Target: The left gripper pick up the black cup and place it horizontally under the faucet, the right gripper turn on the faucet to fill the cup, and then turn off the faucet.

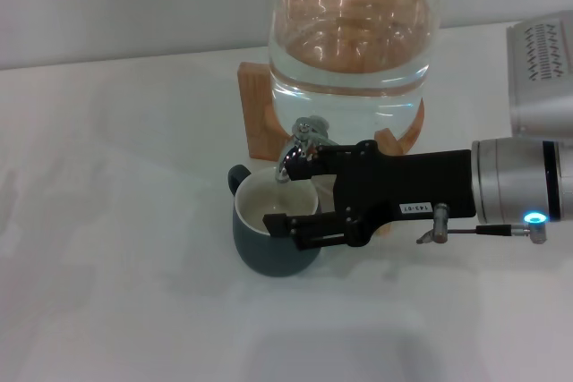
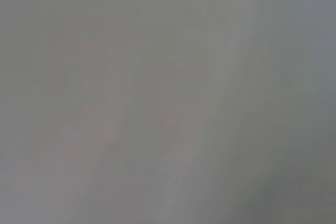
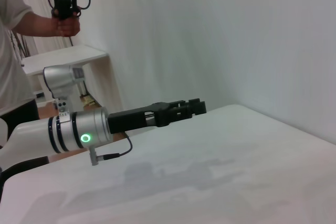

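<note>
**Cup under the tap, right gripper at the tap**

I see the dark blue-grey cup (image 1: 269,241) standing upright on the white table (image 1: 107,292), right under the faucet (image 1: 303,145). My right gripper (image 1: 300,187) reaches in from 3 o'clock; its fingers sit apart, one near the faucet, one over the cup's rim. At 12 o'clock stands the glass water jar (image 1: 349,42). The left gripper (image 3: 191,107) hangs over another part of the table, far from the cup; its fingers are partly open.

The right gripper (image 1: 291,194) is a black boxy body with two long parallel fingers (image 1: 309,226), and a small white label (image 1: 416,209) with dark print sits behind the jaws. Behind that comes a silver-grey cylindrical wrist (image 1: 519,190) with a glowing blue-green ring light (image 1: 534,217). A thin black cable (image 1: 488,231) with a metal plug runs beneath the body. The left gripper (image 3: 189,107) is all black on a silver wrist with a green ring light (image 3: 85,138).
</note>
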Robot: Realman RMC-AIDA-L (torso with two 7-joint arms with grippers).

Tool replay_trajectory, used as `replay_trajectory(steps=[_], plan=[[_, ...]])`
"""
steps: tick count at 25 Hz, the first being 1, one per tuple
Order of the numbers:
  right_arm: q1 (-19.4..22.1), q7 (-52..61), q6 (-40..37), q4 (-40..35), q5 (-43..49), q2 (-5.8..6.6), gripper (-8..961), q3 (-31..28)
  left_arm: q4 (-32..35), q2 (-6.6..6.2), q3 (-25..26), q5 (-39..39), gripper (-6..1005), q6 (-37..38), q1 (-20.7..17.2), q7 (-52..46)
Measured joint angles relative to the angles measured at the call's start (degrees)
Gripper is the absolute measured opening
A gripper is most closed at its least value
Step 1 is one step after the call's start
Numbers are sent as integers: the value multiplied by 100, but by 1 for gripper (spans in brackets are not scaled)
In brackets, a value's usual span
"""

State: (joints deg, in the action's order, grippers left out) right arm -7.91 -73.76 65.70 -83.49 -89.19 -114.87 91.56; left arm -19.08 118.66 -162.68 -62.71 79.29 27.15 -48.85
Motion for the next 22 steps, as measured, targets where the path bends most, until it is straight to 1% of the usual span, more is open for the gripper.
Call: replay_trajectory(steps=[3, 4, 5, 6, 7, 10, 13, 16, 19, 22], plan=[[8, -27, 168, 0, -21, 0, 791, -115, 0, 0, 0, -11, 532, -1, 1, 1], [15, -40, 311, -3, -49, -1, 791, -187, 0, 0, 0, -31, 532, -2, 1, 2], [30, -84, 646, -40, -117, -6, 791, -350, 0, 0, 0, -51, 532, -2, 1, 4], [30, -84, 646, -40, -117, -6, 791, -350, 0, 0, 0, -80, 532, -2, 1, 5], [40, -116, 812, -58, -156, -9, 791, -434, 1, 0, 0, -105, 532, -2, -4, 8], [112, -270, 1182, -54, -310, -11, 791, -832, -1, -1, 0, -206, 532, -1, -17, 25], [192, -507, 1289, 169, -417, -11, 791, -1420, -11, -6, 0, -343, 532, 6, -32, 30], [188, -942, 1336, 681, -680, -9, 791, -2037, -26, -13, 0, -487, 532, 16, -49, 31], [137, -1628, 1362, 1408, -1057, -9, 791, -2583, -35, -25, 0, -579, 532, 20, -60, 32], [54, -2513, 1376, 2377, -1569, -10, 791, -3109, -35, -32, 0, -662, 532, 20, -62, 35]])
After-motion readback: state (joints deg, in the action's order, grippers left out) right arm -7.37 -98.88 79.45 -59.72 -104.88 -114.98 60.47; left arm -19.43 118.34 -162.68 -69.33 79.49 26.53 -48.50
